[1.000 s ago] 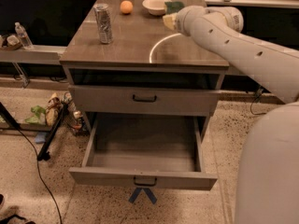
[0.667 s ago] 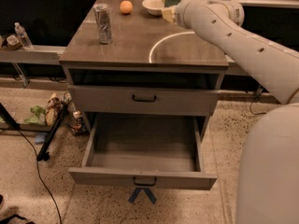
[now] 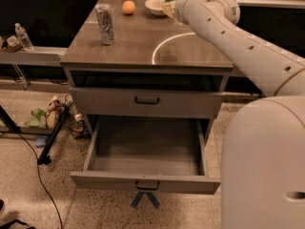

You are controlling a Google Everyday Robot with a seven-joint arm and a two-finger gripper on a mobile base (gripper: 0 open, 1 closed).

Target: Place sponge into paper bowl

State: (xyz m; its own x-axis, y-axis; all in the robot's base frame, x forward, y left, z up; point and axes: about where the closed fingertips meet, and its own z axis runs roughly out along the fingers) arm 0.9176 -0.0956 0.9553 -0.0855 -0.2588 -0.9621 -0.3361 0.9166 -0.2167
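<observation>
Off-white arm (image 3: 248,46) is spanning the picture from the lower right to the upper centre, passing above the right half of the tabletop (image 3: 143,46). The pincer (image 3: 171,4) is sitting at the far end of this arm, over the rear edge of the tabletop and just right of the paper bowl (image 3: 153,5). The wrist housing is covering most of the pincer, which is clenched on the sponge.

The sponge (image 3: 167,8) is showing at the tip of the pincer as a pale yellow patch with a dark green area directly above it. It is being held above the tabletop, to the right of the paper bowl, not inside it.

The paper bowl is standing upright at the rear of the tabletop. The orange fruit (image 3: 128,7) is resting just left of the bowl, apart from it. The drink can (image 3: 105,24) is standing upright nearer the front left, well apart from the bowl.

Below the tabletop, the upper drawer (image 3: 147,101) is sitting closed and the lower drawer (image 3: 145,154) is standing pulled out. A water bottle (image 3: 23,36) is standing on a ledge at the left. A black cable (image 3: 33,171) is trailing across the speckled floor.
</observation>
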